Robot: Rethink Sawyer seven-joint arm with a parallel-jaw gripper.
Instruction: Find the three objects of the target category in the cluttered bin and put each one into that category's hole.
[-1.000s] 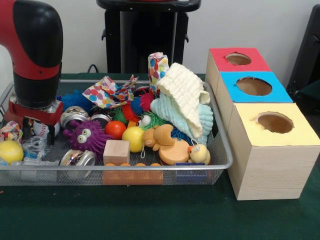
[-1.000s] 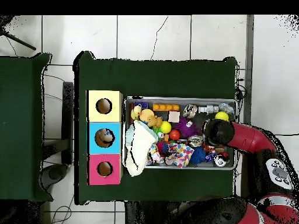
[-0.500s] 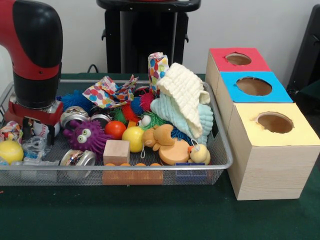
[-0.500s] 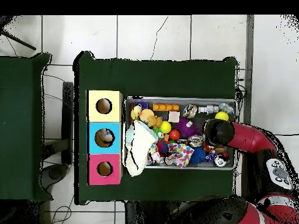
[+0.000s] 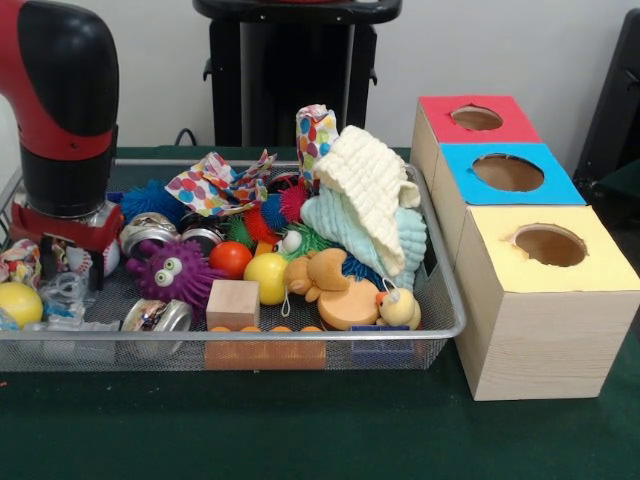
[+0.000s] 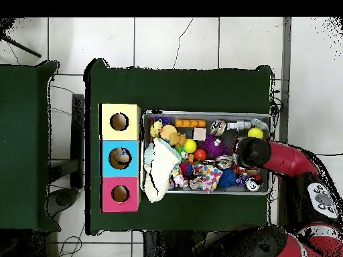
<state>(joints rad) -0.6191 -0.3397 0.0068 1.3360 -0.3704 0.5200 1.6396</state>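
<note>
A wire mesh bin [image 5: 300,333] holds a jumble of toys, balls, cans and cloths. My gripper [image 5: 72,266] hangs low at the bin's left end, open, with a white red-stitched ball [image 5: 80,256] showing behind its fingers [image 5: 47,262]. A yellow ball [image 5: 20,302] and crumpled clear plastic [image 5: 68,290] lie just in front of it. A purple fuzzy toy [image 5: 172,270], an orange ball [image 5: 230,258], another yellow ball [image 5: 265,277] and a wooden cube [image 5: 233,303] sit to its right. In the overhead view the arm [image 6: 268,155] covers the gripper.
Red [image 5: 435,110], blue [image 5: 460,170] and yellow [image 5: 500,260] boxes, each with a round hole on top, stand in a row right of the bin. Cream and mint cloths [image 5: 370,195] pile high at the bin's right end. A metal can lies near the front rim.
The arm has shifted slightly to the left in the front view. The bin's contents have not moved.
</note>
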